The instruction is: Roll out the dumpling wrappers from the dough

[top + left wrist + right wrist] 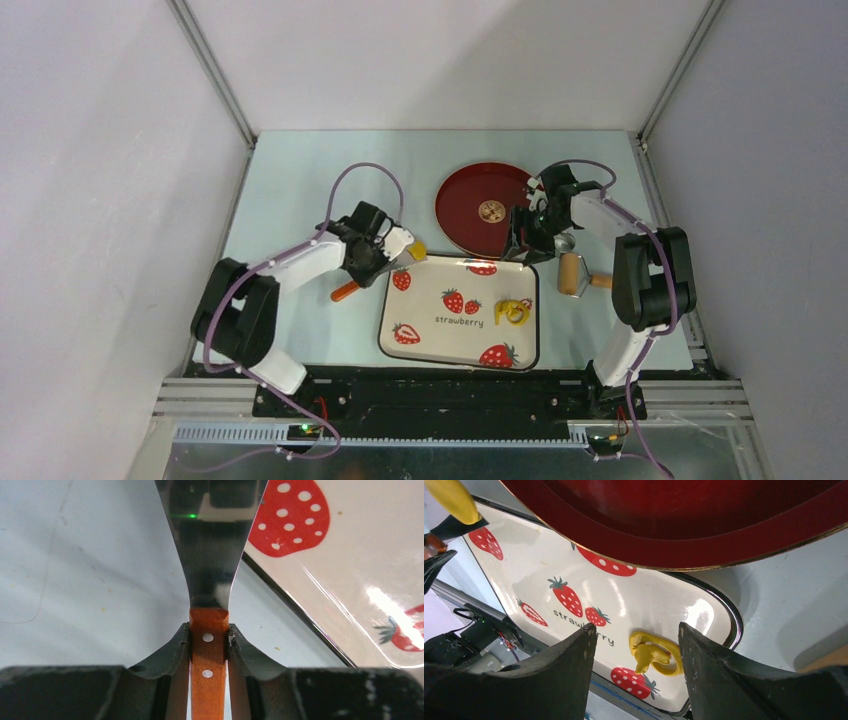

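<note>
My left gripper (383,250) (209,630) is shut on the orange-brown handle of a metal spatula (210,555) just left of the strawberry-print tray (430,340). A small yellow piece, seemingly a dumpling wrapper (417,250) (451,500), lies on the blade's tip at the tray's far left corner. A ragged yellow dough scrap with a hole (512,312) (653,655) lies on the right of the tray. My right gripper (523,243) (636,628) is open and empty, held above the tray's far right corner beside the red plate (465,200).
The red plate (704,540), with a gold-brown emblem (491,211), stands behind the tray. A wooden rolling pin (572,272) lies on the table right of the tray, under my right arm. Grey walls close in the left, right and back.
</note>
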